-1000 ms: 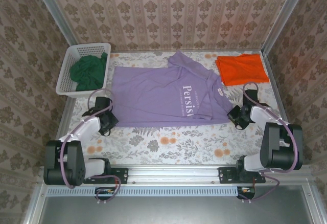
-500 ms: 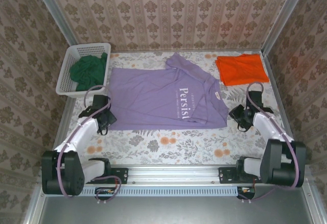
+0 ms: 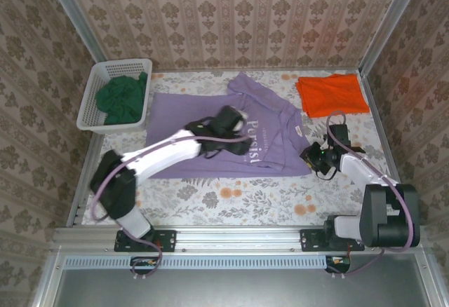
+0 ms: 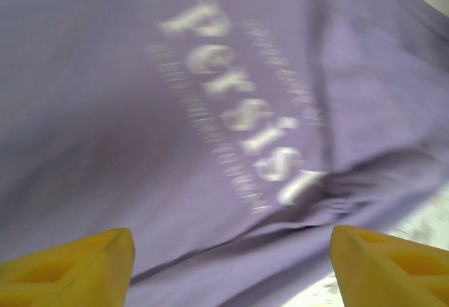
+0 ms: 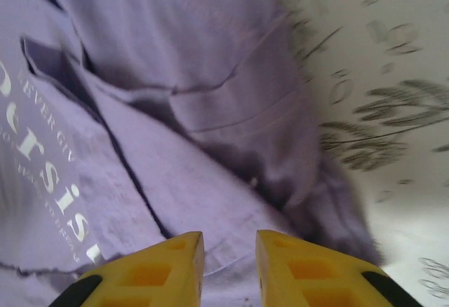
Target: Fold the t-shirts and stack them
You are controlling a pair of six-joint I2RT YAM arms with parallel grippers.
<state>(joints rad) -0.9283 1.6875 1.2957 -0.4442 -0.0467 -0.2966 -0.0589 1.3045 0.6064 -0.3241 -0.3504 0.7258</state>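
The table [image 3: 231, 195] carried the lilac tee [image 3: 203, 135] spread flat at its centre. The cloth looked light, limp and quick to wrinkle, best pinched at a hem corner or sleeve edge and dragged low. The basket [image 3: 116, 64] sat at 10 o'clock with the green tee [image 3: 121, 97] bunched inside, and the orange tee [image 3: 331, 94] lay folded at 2 o'clock; both were clear of the work. The left gripper [image 4: 231, 265] hung over the lettering, jaws spread wide. The right gripper [image 5: 228, 265], at the tee's 4 o'clock corner, had its jaws nearly together; whether they nipped cloth, I cannot tell.
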